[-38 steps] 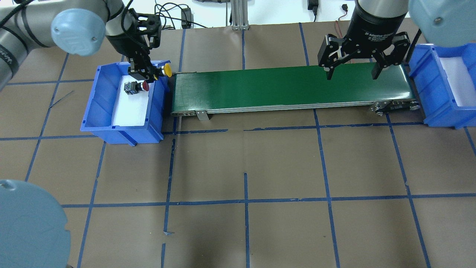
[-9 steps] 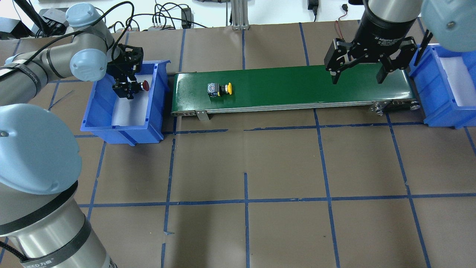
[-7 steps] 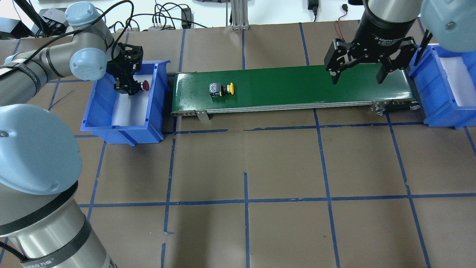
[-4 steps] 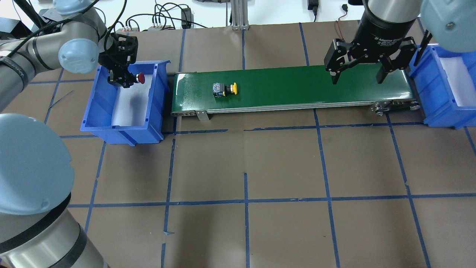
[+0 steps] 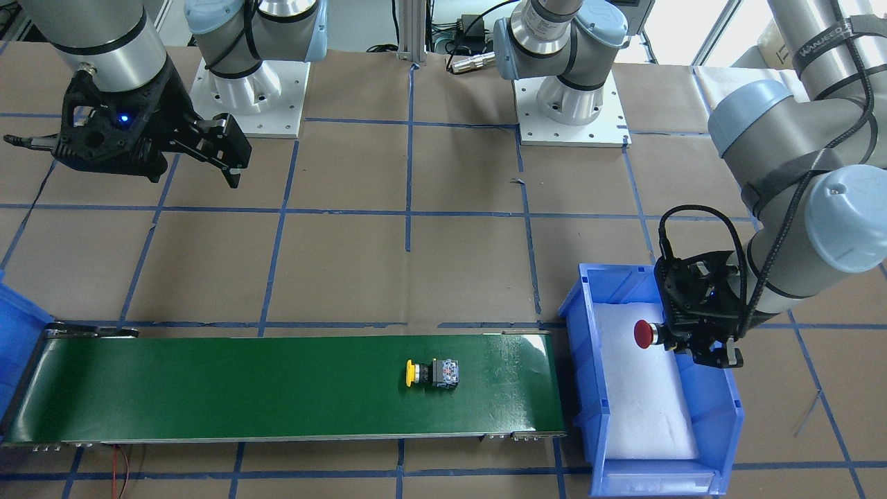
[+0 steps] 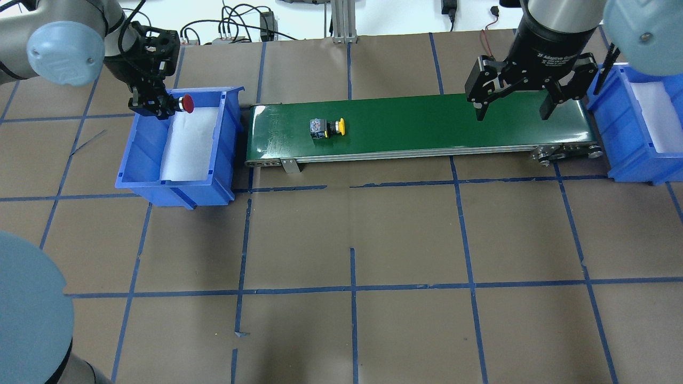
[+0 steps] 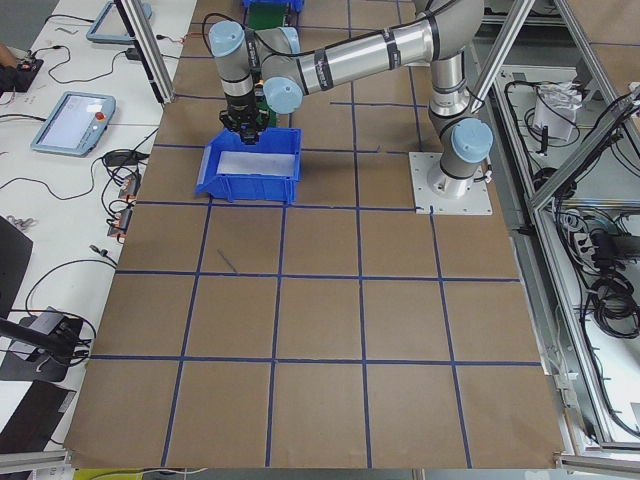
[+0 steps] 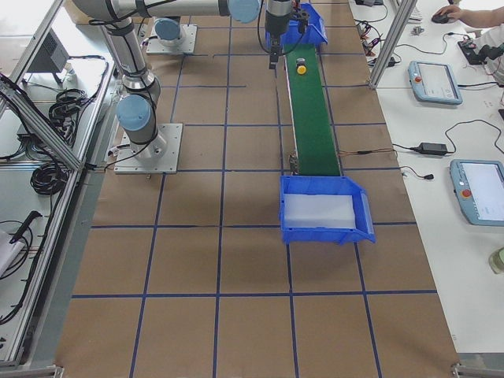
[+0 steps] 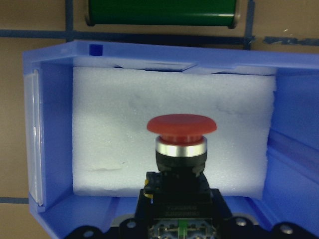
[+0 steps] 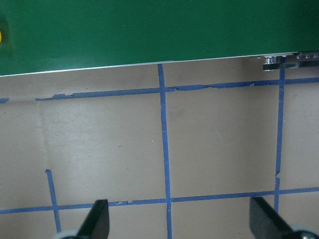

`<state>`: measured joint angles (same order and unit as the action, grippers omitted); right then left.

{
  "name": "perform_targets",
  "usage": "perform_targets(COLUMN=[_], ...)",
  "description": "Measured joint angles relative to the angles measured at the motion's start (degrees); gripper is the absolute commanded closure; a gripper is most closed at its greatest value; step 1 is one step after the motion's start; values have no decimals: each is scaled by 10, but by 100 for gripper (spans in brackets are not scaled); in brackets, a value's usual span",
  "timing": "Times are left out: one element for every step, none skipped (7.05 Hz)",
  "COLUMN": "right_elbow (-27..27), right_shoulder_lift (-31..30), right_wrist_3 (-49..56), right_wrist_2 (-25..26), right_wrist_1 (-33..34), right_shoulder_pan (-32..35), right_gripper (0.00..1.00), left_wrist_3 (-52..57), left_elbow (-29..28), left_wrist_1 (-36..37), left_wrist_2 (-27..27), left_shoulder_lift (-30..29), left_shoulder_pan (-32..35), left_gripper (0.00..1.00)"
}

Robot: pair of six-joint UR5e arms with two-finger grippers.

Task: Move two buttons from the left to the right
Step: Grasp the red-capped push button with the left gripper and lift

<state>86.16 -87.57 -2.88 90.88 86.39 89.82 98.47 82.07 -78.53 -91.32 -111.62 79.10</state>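
Beside blue bin [image 6: 176, 193], green conveyor [image 6: 427, 125], yellow button [image 6: 326, 128] aboard

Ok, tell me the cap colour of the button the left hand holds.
Red. The button shows best in the left wrist-mounted view.

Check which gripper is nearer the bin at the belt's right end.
Right. Right gripper hovers over the table beside the right bin; left gripper holds the red button above the left bin.
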Motion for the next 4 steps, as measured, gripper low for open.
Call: perform_targets(right_elbow=[1,1,1,1], right_shoulder_lift=[0,0,1,1], right_wrist_3=[0,0,0,0], right_wrist_2=[0,0,0,0], right_wrist_1=[1,1,1,1], right_shoulder_pan=[0,0,0,0], right_gripper=[0,0,0,0], left_wrist_3=[-20,-63,-109,-142], left_elbow=[4,3,-1,-5], left_wrist_1=[-5,-4,1,14], left_wrist_2=[3,5,8,14], left_shoulder_lift=[2,1,-5,-17], left_shoulder_pan=[13,42,81,115], left_gripper=[79,79,79,77])
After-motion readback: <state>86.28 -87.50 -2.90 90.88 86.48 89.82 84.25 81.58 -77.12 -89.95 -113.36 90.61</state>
